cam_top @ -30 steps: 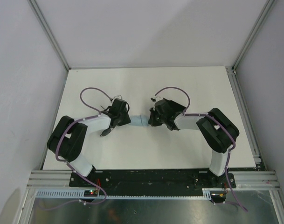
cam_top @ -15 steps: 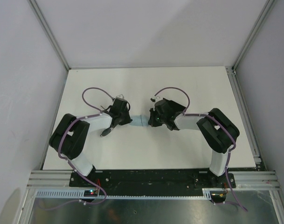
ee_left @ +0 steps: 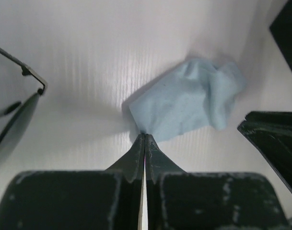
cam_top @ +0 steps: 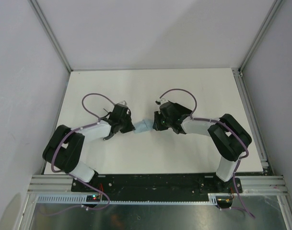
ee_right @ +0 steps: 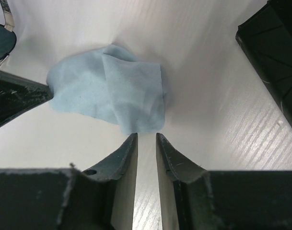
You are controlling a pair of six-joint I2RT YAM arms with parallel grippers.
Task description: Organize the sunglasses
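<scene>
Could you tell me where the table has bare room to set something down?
Bare: the far half of the table, and the near strip along its front edge. Crowded: the centre, where left gripper and right gripper flank the blue cloth.

No text, label, brand, number or sign can be read in any of the views. The small circuit board (cam_top: 93,197) on the rail just beside the left arm's base shows only tiny lights, and any print on it is too small to make out.
</scene>
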